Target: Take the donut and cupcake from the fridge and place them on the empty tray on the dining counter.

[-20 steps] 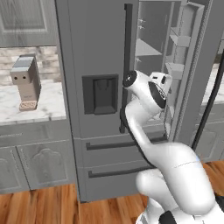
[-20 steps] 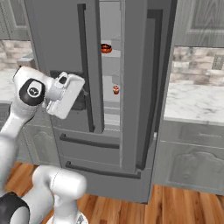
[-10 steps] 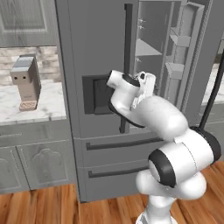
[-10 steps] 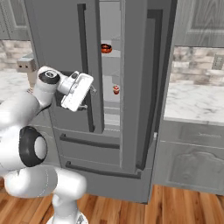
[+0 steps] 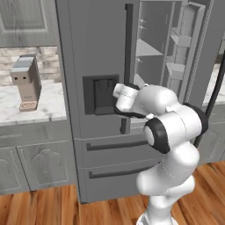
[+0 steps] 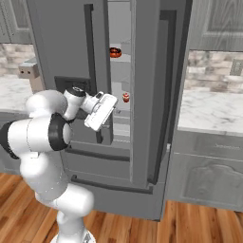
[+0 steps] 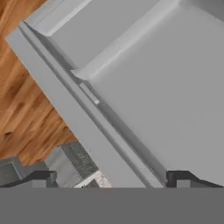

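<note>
Fridge: the tall grey French-door fridge (image 6: 61, 47) with long black vertical handles (image 5: 128, 66) has its right door (image 6: 166, 85) swung open, the left door shut – a dark dispenser panel (image 5: 101, 94) sits in the shut door, two drawers below it.
Donut: the small ring donut with dark chocolate icing and orange-brown sides (image 6: 115, 51) lies on an upper shelf inside the open fridge, near the shelf's front edge.
Cupcake: the tiny red cupcake with a pale top (image 6: 126, 97) stands on a lower shelf, below the donut and a little to its right in the right base view.
Arm: the white arm with dark joints (image 5: 171, 132) is folded in front of the fridge, its hand level with the dispenser panel and close to the gap between the doors.
Fingers: the two dark fingers (image 7: 109, 179) stand spread wide and released – nothing between them; in the hand view they point along pale grey fridge panels and a door edge, with wooden floor (image 7: 26, 109) to one side.
Hand and cupcake: the white hand block (image 6: 100, 110) sits just beside the cupcake in the right base view, apart from it.
Bench: the grey-veined white marble bench (image 5: 26, 107) left of the fridge carries a grey-and-tan box-shaped appliance (image 5: 27, 82) near its back edge.
Floor: brown wooden planks (image 6: 190, 223) run under the fridge and cabinets.
</note>
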